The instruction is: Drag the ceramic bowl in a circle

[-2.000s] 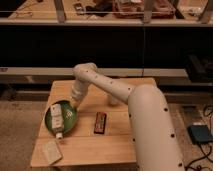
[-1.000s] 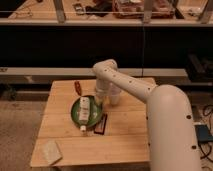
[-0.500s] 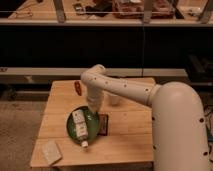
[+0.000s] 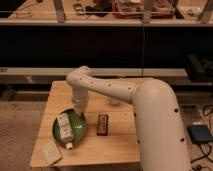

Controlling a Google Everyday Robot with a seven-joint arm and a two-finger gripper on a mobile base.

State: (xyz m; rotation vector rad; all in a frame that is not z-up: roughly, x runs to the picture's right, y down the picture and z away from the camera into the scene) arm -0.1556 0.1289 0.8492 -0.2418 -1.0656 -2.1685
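Nearest the left edge of the wooden table (image 4: 120,145), by its front corner, we see a pale flat pad (image 4: 50,152) lying on the wood, close to the bowl but apart from it. Next comes the green bowl (image 4: 78,126), shallow, glossy and wide. It sits on the front left part of the table, and its near rim is not far from the front edge. Inside it we make out a white carton with a cap, stretching across the dish toward the near rim. Near the far rim, the gripper's fingers are drawn together; we cannot tell whether they pinch the rim or only press on the dish. Just right of the bowl, a small dark bar (image 4: 102,124) lies lengthwise on the wood without touching it. Behind that, farther back on the table, we see a small white cup (image 4: 115,101), partly hidden by the arm. The thick white arm (image 4: 152,120) fills the right side, bending over the table's back half. On the floor at far right lies a bluish box (image 4: 200,134).
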